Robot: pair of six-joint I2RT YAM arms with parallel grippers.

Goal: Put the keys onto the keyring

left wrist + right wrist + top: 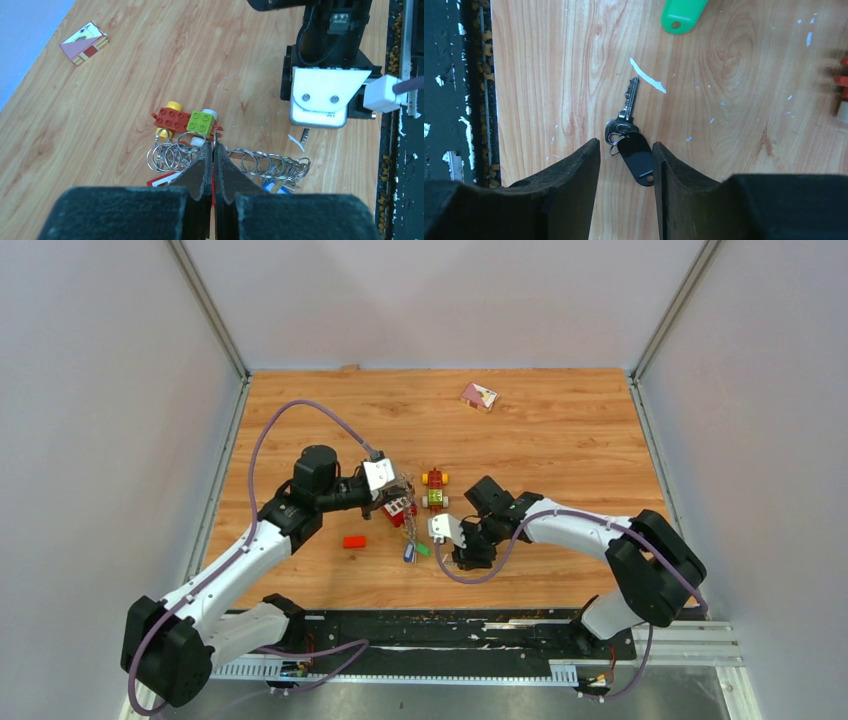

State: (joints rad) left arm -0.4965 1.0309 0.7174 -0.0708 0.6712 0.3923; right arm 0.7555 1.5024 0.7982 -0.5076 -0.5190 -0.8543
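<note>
Here's the loose one: a small silver key with a black plastic tag (628, 120) lies flat on the wooden tabletop (744, 140), near the middle, with its blade pointing away from the right gripper (625, 145). Those fingers are spread and straddle the black tag without closing on it. Just left of the key, a green plastic key tag (681, 12) and a white scrap (647, 82) rest on the wood. Further left, the left gripper (213, 149) has its fingers pressed together, pinching the large thin metal keyring (272, 167), and silver split rings fan out on both sides of the tips. Just past those tips sits a red-and-green brick toy car with yellow wheels (187, 120). A loose red brick (354, 541) lies to the left, and a small pink-and-white box (479, 396) sits at the far side.
</note>
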